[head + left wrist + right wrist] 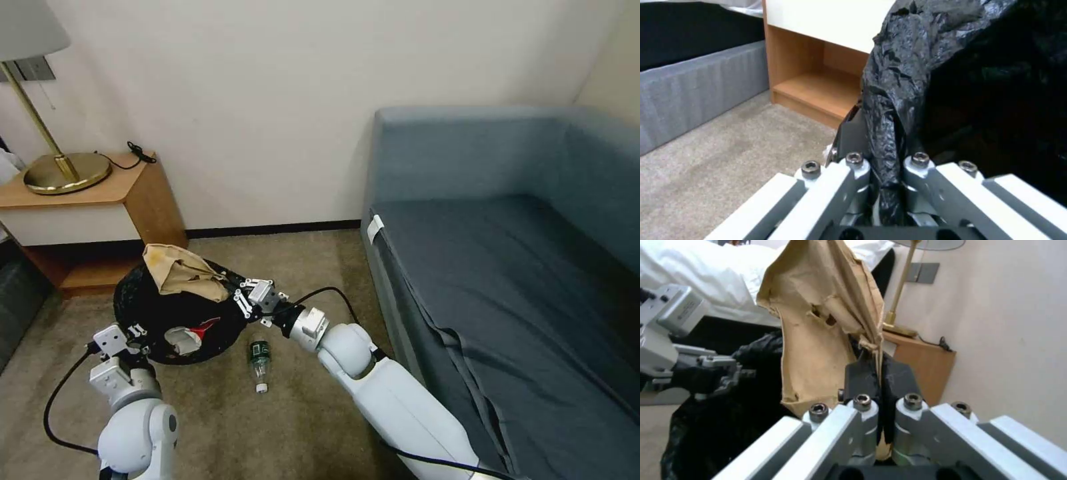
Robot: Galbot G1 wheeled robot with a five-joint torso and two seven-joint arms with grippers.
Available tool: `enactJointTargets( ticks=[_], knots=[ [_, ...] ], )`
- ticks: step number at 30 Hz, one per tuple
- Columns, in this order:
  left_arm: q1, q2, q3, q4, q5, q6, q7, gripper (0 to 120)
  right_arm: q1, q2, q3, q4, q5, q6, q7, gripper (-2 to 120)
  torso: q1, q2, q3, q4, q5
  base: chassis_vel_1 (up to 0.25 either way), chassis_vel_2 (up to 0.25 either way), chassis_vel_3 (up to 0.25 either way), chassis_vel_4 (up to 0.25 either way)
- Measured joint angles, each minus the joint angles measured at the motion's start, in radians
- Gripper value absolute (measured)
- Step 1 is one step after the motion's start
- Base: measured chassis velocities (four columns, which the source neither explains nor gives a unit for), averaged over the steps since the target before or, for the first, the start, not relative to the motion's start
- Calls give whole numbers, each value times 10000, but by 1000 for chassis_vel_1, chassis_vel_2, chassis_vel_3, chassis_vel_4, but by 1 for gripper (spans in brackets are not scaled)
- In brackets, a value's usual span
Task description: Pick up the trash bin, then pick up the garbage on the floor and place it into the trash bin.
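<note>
Floor (300, 427): tan carpet. A small clear bottle (259, 365) with a dark green label lies on its side on it, cap end toward the robot.

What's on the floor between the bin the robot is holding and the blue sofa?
In the head view, a small clear bottle lies on the carpet between the trash bin and the sofa; the right gripper, pinching the paper bag, reaches over that stretch.
</note>
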Motion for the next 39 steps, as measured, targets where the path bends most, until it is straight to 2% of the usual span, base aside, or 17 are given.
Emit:
enactJointTargets(
  ticks=[27, 39],
  knots=[
    [-76, 0, -26, 40, -11, -5, 19, 4, -250, 238, -139, -359, -203, 122, -137, 0, 0, 0, 0, 0, 0, 0, 0, 0, 0],
    [-42, 0, 37, 34, -2, -17, 20, 4, 151, 355, -423, -1087, -221, 163, -102, 0, 0, 0, 0, 0, 0, 0, 0, 0, 0]
  ],
)
